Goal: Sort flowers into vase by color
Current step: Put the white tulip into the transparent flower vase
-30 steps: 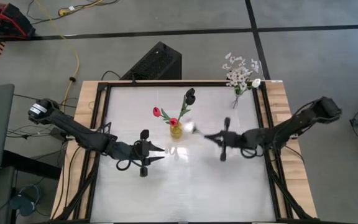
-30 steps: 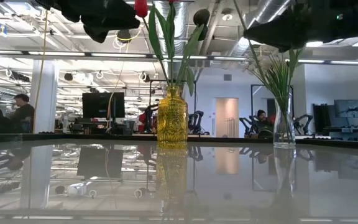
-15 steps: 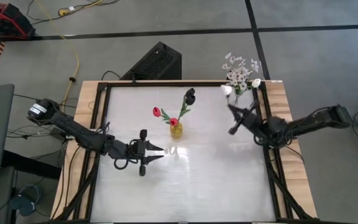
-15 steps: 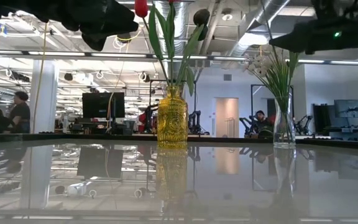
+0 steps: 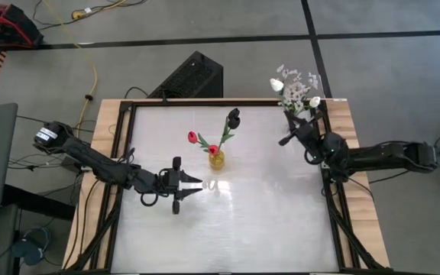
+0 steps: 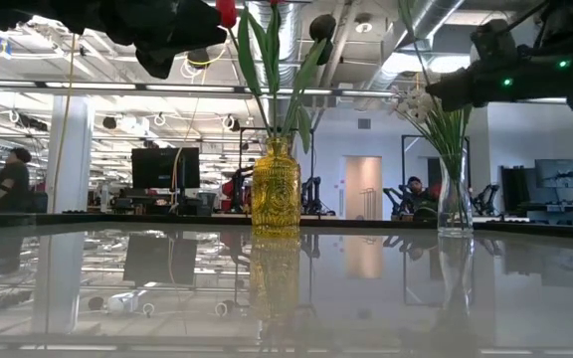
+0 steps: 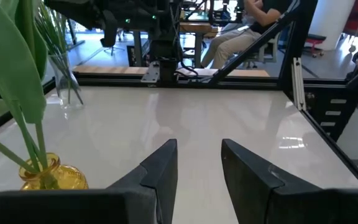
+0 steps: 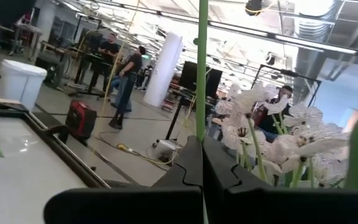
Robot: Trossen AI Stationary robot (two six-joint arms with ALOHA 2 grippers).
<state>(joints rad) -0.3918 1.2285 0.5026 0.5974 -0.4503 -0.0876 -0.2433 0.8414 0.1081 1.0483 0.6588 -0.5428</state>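
Observation:
A yellow vase [image 5: 216, 159] stands mid-table with two red buds [image 5: 192, 137] and two dark blooms [image 5: 234, 117] in it. A clear vase [image 6: 454, 199] at the far right corner holds sprays of tiny white blossoms [image 5: 298, 93]. My right gripper [image 5: 292, 124] is beside that vase, shut on the stem of a white-bud flower [image 5: 277, 85]. My left gripper [image 5: 195, 183] hovers open near the yellow vase, on its near left, with nothing between its fingers [image 7: 166, 168]. My right gripper pinches the flower's thin green stem [image 8: 202, 124] between its two shut fingers, which lie across it. The stem rises straight out of the fingertips. The flower is lifted clear of the table, its white bud close to the sprays in the clear vase.
A dark frame rail [image 5: 323, 130] runs round the white table top. A black box [image 5: 192, 76] sits on the floor beyond the far edge. People [image 8: 128, 71] stand in the room behind. The table's near half [image 5: 228, 229] is bare.
My right gripper has swung from the table's middle, beside the yellow vase, toward the far right corner, turning and tipping upward as it went. It stays shut on the white-bud flower, which now stands next to the clear vase's sprays.

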